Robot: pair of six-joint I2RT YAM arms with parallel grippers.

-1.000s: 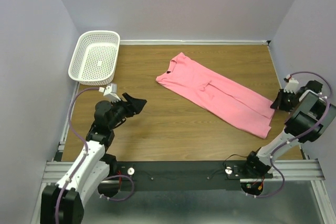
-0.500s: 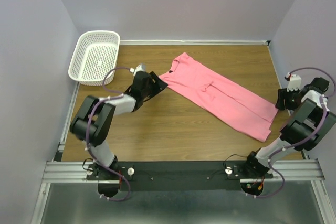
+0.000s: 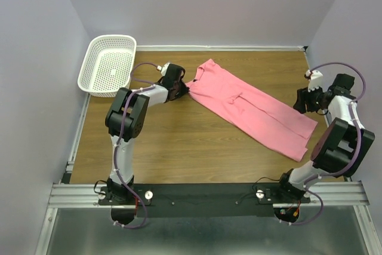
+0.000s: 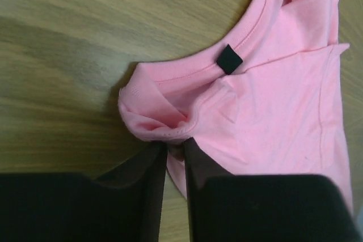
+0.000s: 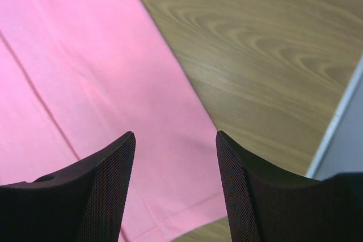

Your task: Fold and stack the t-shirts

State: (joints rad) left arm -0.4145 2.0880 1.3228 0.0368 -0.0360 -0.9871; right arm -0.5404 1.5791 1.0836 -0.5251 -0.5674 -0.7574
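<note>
A salmon-pink t-shirt (image 3: 250, 108), folded into a long strip, lies diagonally across the wooden table. My left gripper (image 3: 182, 88) is at the strip's collar end. In the left wrist view this gripper (image 4: 176, 147) is shut on a bunched fold of the t-shirt (image 4: 272, 100), near the neckline with its black tag (image 4: 229, 59). My right gripper (image 3: 303, 102) hovers at the hem end. In the right wrist view it (image 5: 174, 139) stands open over the t-shirt (image 5: 85, 72) by the hem corner, with nothing between its fingers.
A white mesh basket (image 3: 108, 65) stands at the back left corner of the table (image 3: 179, 141). Walls close the table in at the left, back and right. A pale strip (image 5: 340, 117) runs along the table's edge close to the right gripper.
My left arm has reached out from the near left to the shirt's collar end and closed on the cloth. My right gripper has opened and moved left over the hem corner.
</note>
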